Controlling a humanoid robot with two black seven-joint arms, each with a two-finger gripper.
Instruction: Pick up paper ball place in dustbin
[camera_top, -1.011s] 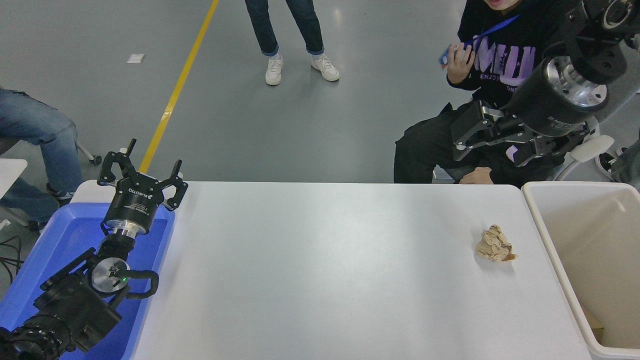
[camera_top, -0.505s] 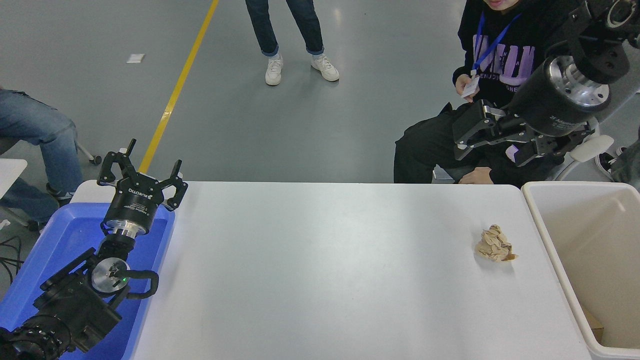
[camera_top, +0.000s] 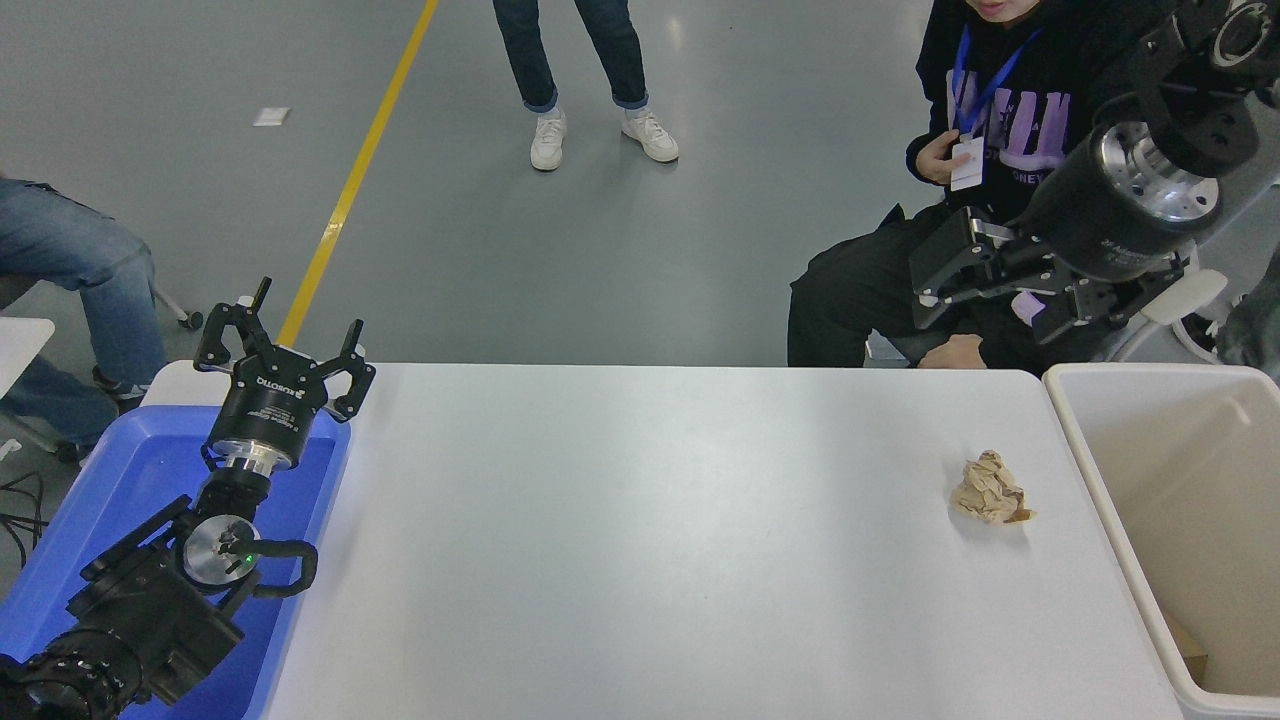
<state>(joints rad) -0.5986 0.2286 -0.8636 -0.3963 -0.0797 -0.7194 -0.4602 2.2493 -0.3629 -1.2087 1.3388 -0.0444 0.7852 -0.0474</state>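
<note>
White table (camera_top: 650, 520), paper ball (camera_top: 988, 489) near dustbin (camera_top: 1100, 480) — right gripper (camera_top: 935, 285) raised, spread, empty

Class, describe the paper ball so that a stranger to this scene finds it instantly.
Start at the white table and go to its right end, beside the cream dustbin. The paper ball lies there alone: a small, crumpled tan wad, the only loose thing on the tabletop.

Paper ball (camera_top: 988, 489) on table (camera_top: 640, 520) beside dustbin (camera_top: 1100, 480).
</note>
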